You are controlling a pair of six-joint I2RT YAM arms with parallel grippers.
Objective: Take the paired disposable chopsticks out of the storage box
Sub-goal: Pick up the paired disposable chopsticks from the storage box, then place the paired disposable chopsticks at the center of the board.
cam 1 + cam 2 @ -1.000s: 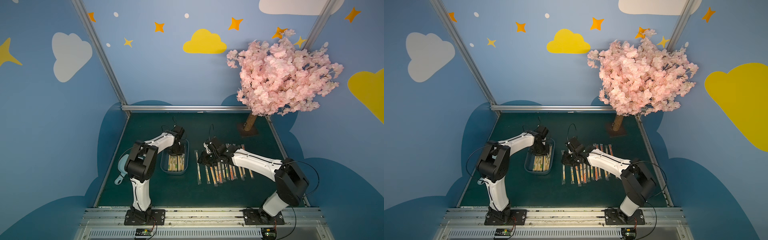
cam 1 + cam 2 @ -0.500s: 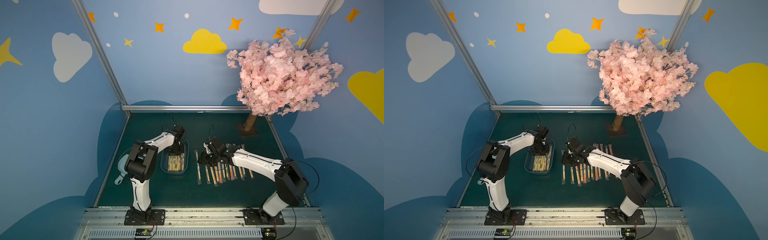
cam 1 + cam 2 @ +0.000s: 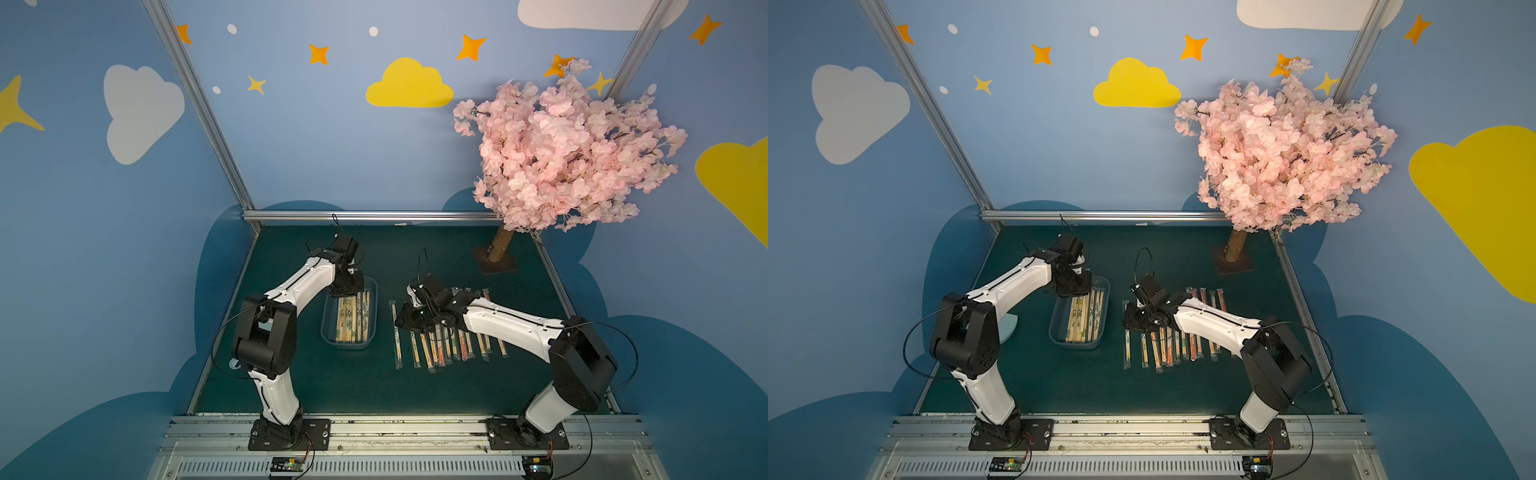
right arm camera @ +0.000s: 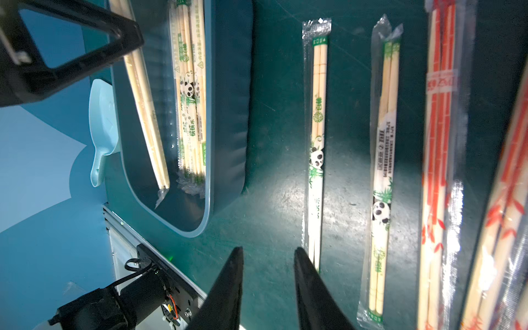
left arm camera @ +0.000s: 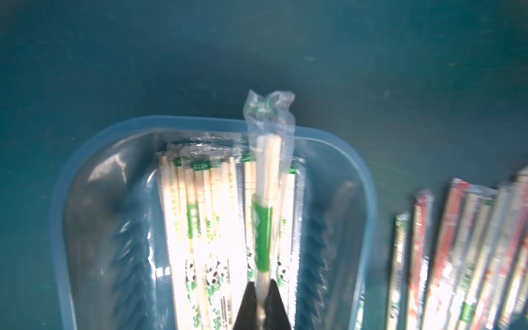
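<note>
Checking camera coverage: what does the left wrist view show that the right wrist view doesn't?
Left wrist only: the green band on the chopstick pair that the left gripper is shut on. Right wrist only: the right gripper open above the mat, and a pale blue scoop beside the storage box. Both: the box, that held pair, the chopsticks inside, and pairs laid on the mat.

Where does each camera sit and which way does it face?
Both top views: high in front, facing down at the dark green mat; both white arms whole.
Left wrist: looks along the shut left tool, gripping a clear-sleeved wooden chopstick pair, into the bluish transparent plastic box.
Right wrist: looks past the open right tool at sleeved pairs on the mat.
Shared: both wrist views show the box.
</note>
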